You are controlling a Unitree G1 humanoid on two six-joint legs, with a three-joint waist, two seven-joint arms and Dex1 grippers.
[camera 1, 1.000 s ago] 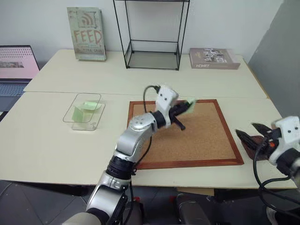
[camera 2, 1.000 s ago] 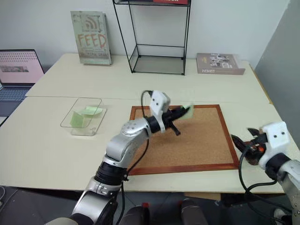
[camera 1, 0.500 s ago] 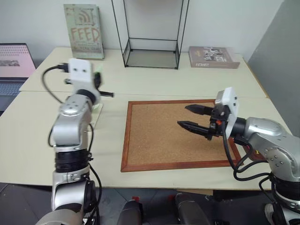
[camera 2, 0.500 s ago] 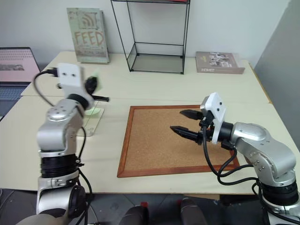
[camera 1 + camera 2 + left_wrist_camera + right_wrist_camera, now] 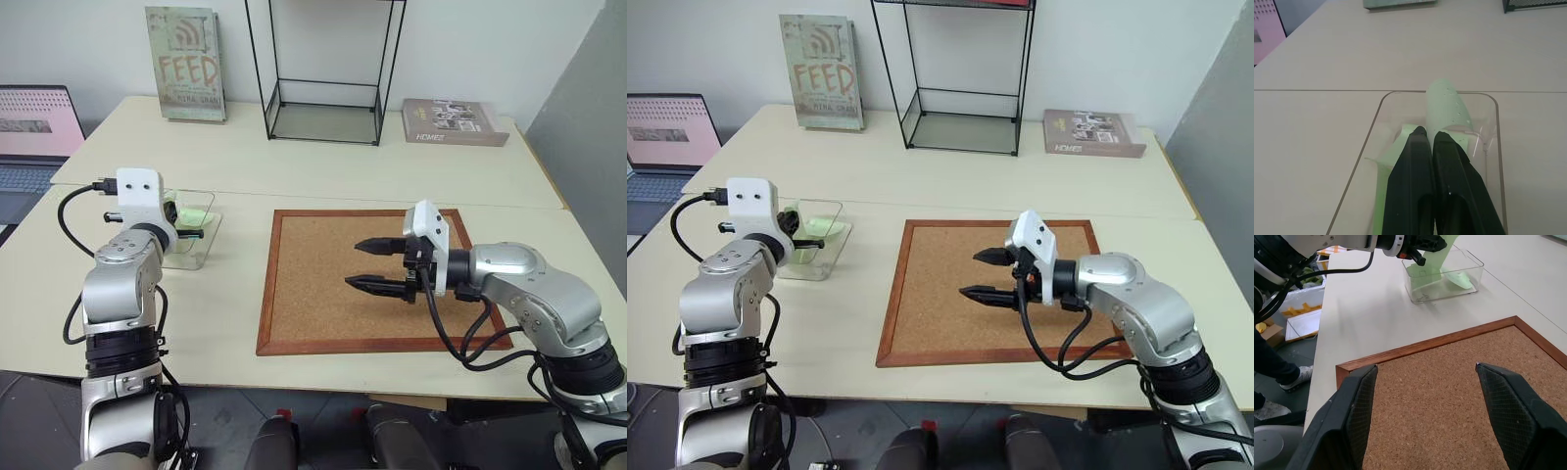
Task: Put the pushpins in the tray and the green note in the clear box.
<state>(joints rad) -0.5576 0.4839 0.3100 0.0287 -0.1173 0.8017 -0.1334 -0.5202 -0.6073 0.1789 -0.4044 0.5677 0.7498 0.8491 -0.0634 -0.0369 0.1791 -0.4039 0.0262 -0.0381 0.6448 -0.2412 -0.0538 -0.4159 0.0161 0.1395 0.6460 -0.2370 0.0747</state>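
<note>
Left wrist view: rounded transparent clear box (image 5: 1488, 147), curled green note (image 5: 1447, 110) pinched.

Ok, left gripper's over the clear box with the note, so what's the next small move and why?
Probably open the left gripper and let go. Its jaws are shut on the green note, which already hangs inside the clear box, above other green slips lying in it. The right gripper is open over the corkboard, well away, so nothing blocks the release.
</note>
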